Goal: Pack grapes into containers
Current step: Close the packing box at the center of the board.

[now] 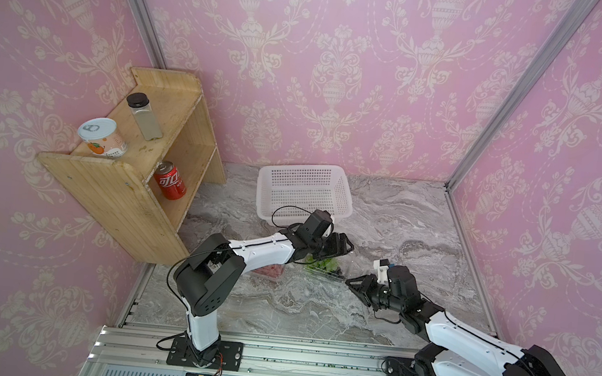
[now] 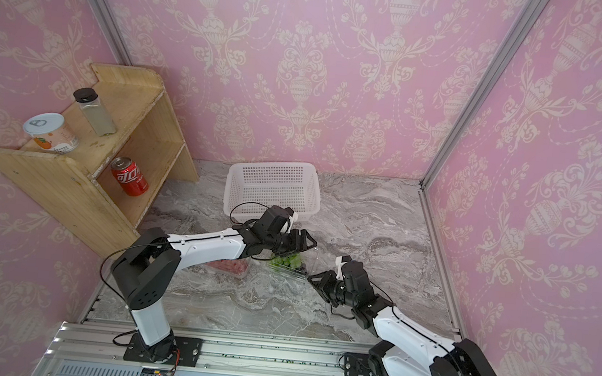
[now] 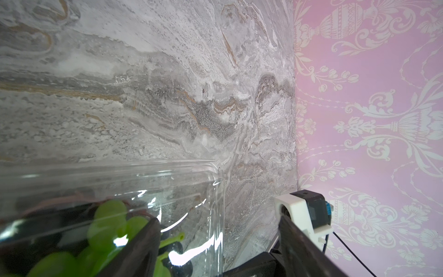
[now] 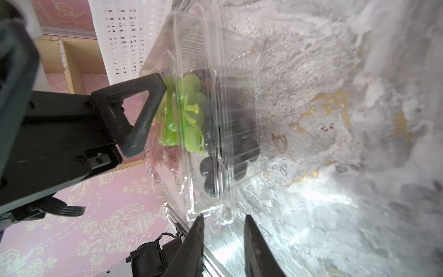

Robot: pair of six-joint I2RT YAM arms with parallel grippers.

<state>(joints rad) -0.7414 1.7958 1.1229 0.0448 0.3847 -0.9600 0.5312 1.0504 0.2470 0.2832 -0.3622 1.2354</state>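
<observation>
A silver aluminium rail (image 1: 275, 361) is seen along the bottom edge in both top views, with two white-and-black arms bolted to it. Above it, at centre frame on the grey marbled tabletop (image 1: 401, 221), two shallow clear plastic punnets are set side by side. The punnet on the right (image 4: 211, 199) is filled with a light green bunch of grapes (image 4: 191, 112) at its left and a dark purple-black bunch (image 4: 247, 148) at its right, and its clear lid is seen standing up. The punnet on the left (image 1: 276, 277) is partly hidden under the left arm, and red-pink grapes (image 1: 270, 269) are seen inside it. The left gripper (image 1: 343, 248) is held at the upper edge of the right punnet with its jaws spread wide and nothing clamped. One finger (image 4: 134, 115) is shown just beside the green berries. The right gripper (image 4: 224, 217) is pointed at the lower right corner of the same punnet with its jaws parted narrowly. Whether the rim is touched cannot be told. A white perforated plastic basket (image 1: 304, 193) is placed above the punnets, and a wooden shelf (image 1: 121, 198) at the left.
</observation>
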